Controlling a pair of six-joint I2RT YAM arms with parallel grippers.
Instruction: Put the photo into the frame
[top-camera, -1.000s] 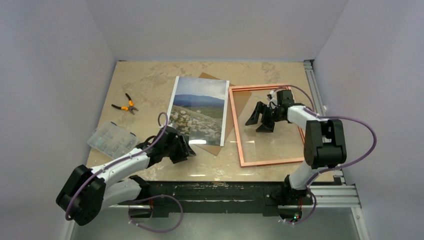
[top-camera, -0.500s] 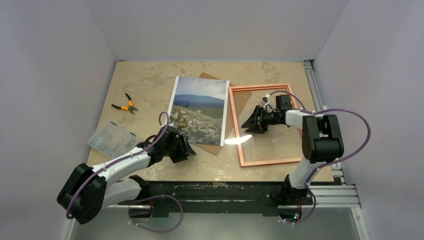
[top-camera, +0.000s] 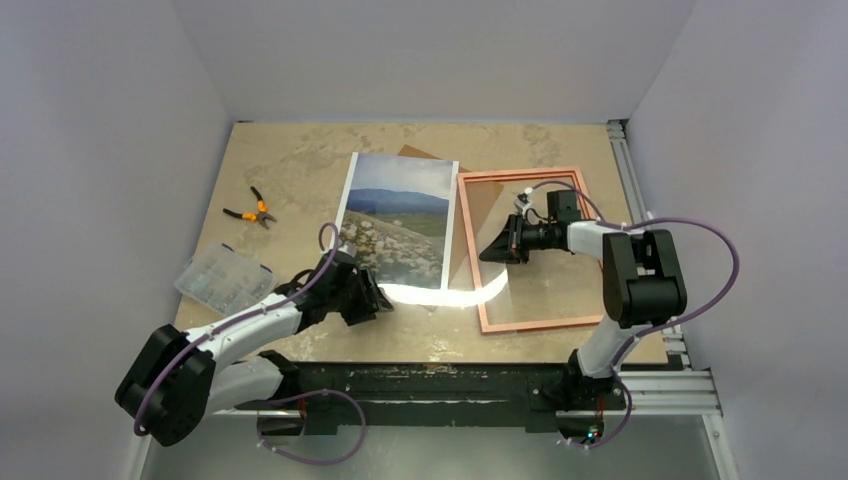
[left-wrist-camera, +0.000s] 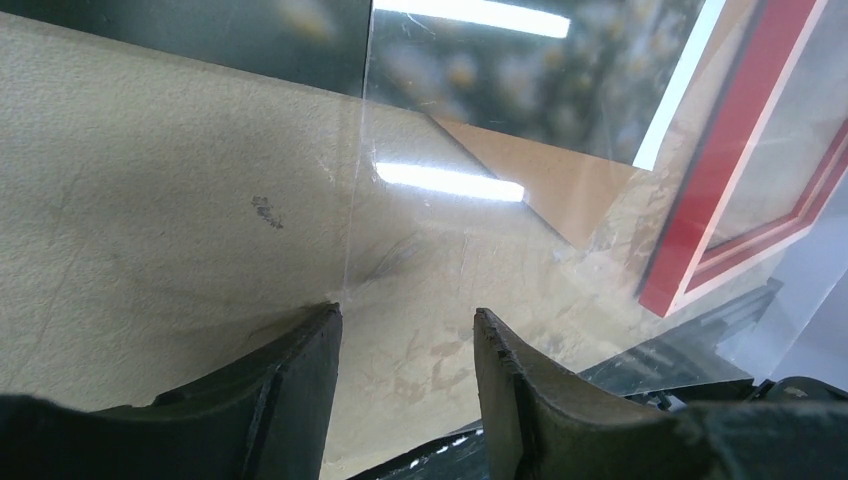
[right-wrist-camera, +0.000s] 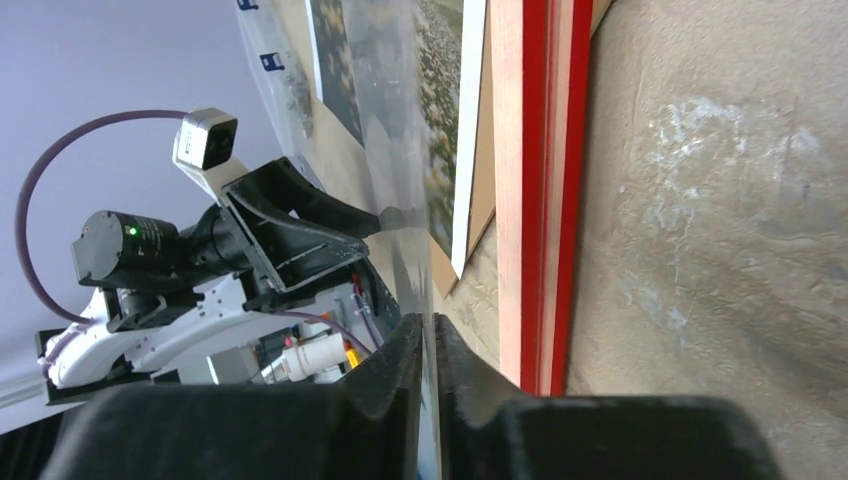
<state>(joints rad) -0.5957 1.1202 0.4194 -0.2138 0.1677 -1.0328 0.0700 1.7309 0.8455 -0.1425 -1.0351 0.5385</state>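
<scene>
The photo (top-camera: 398, 220), a landscape print, lies flat at the table's middle on a brown backing board (top-camera: 415, 153). To its right lies the frame (top-camera: 540, 322), pale back up, its red side showing in the wrist views (right-wrist-camera: 535, 180) (left-wrist-camera: 720, 170). My right gripper (top-camera: 492, 247) (right-wrist-camera: 430, 330) is shut on the clear pane (top-camera: 470, 290) over the frame's left rail. The pane (left-wrist-camera: 480, 120) slants out over the photo's near edge toward my left gripper (top-camera: 378, 300). That gripper (left-wrist-camera: 405, 325) stands open just above the table, with the pane's corner right by its left fingertip.
Orange-handled pliers (top-camera: 250, 210) and a clear plastic parts box (top-camera: 224, 278) lie at the table's left. A metal rail (top-camera: 640, 200) runs along the right edge. Grey walls close in the left, back and right sides.
My right gripper has shut on the pane and turned, shifting slightly left near the frame's left rail. The pane now reaches over the photo's near edge. The left arm has not moved.
</scene>
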